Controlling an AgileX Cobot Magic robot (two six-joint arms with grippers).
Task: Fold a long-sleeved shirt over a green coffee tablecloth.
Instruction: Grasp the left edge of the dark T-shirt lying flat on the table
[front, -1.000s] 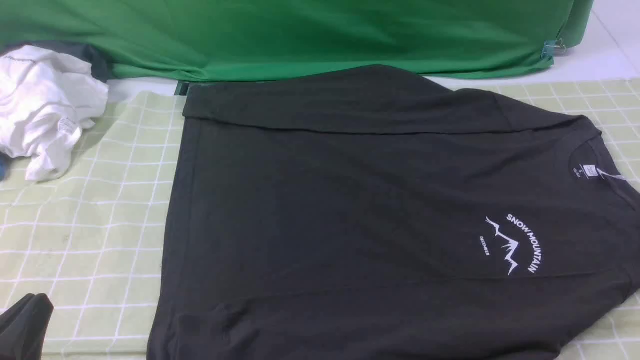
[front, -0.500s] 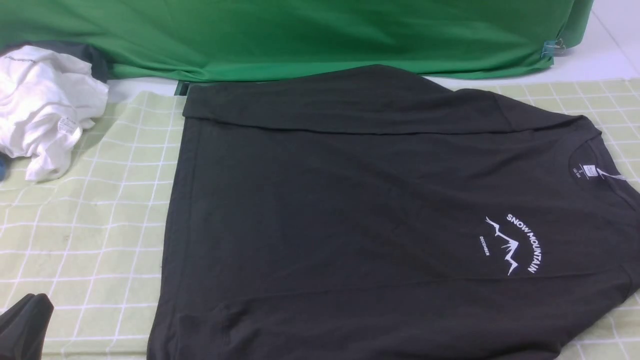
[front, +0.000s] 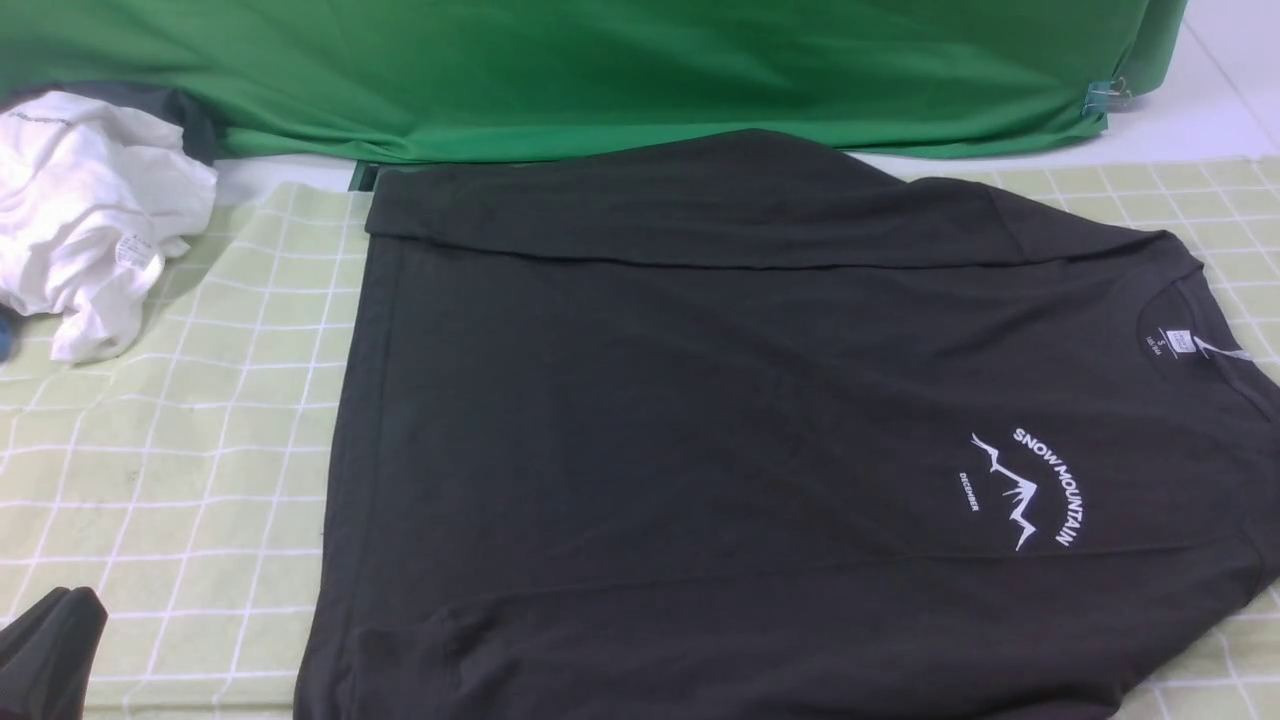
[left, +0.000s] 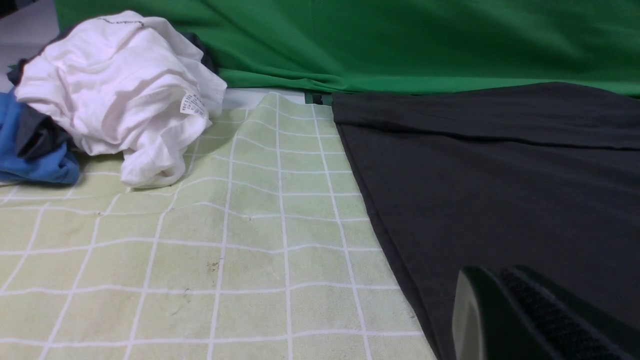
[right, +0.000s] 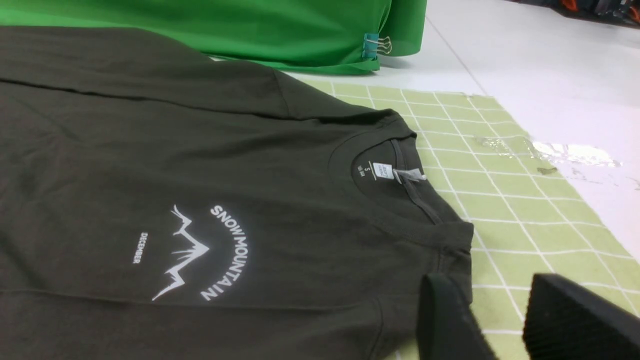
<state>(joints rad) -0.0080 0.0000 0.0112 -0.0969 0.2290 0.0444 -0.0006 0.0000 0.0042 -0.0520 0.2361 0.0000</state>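
The long-sleeved shirt (front: 700, 430), dark charcoal-green with a white "SNOW MOUNTAIN" print (front: 1030, 490), lies spread flat on the green coffee tablecloth (front: 180, 440). Its far edge is folded over in a band, and the collar (right: 395, 175) points right. My left gripper (left: 495, 274) is shut on nothing, held well above the table beside the shirt's left hem, and it shows at the front view's lower left corner (front: 50, 650). My right gripper (right: 500, 300) stands open over the checked cloth (right: 505, 220), just beside the shirt's shoulder and collar. It is out of the front view.
A crumpled white garment (front: 85, 220) lies at the far left on blue and dark clothes (left: 35, 150). Plain bright green fabric (front: 600, 70) hangs along the back, held by a clip (right: 375, 46). White table surface (right: 550, 75) lies right of the cloth.
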